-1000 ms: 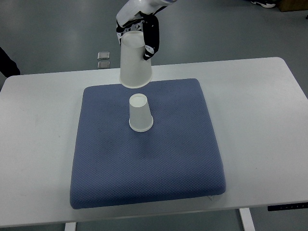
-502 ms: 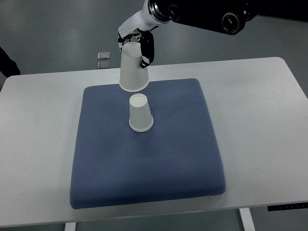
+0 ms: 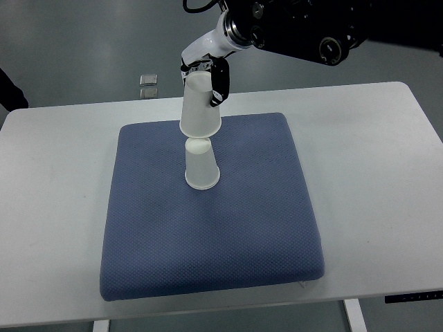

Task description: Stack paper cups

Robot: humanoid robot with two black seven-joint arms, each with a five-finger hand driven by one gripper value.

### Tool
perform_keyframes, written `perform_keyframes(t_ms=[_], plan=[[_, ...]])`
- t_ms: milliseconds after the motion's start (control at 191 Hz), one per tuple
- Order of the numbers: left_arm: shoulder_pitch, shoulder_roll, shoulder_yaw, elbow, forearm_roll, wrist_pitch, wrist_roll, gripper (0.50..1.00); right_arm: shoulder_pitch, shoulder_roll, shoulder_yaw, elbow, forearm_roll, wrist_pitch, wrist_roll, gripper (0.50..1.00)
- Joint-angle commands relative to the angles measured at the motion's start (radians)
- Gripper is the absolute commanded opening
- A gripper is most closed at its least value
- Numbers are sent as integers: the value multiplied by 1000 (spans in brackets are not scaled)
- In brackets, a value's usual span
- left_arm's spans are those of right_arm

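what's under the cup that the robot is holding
Under the held cup, gripped by the right hand, stands a second upside-down cup on the blue pad. Its top is partly covered.

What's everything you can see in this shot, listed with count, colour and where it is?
Held paper cup: one, white, upside down, just above the resting cup.
Resting paper cup: one, white, upside down on the cushion.
Cushion: one, blue, centre of table.
Table: one, white.
Small metal items: two, silvery, on the floor beyond the table.
Right hand: one, white and black, gripping the held cup, arm entering from upper right.
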Motion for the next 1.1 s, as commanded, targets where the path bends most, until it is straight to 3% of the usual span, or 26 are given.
perform_keyframes(t_ms=[0, 1094], plan=[[0, 0, 0, 0, 0, 2, -1, 1000, -11, 0, 0, -1, -17, 0, 0, 680], [0, 0, 1, 0, 0, 2, -1, 1000, -71, 0, 13, 1, -2, -36, 9, 699]])
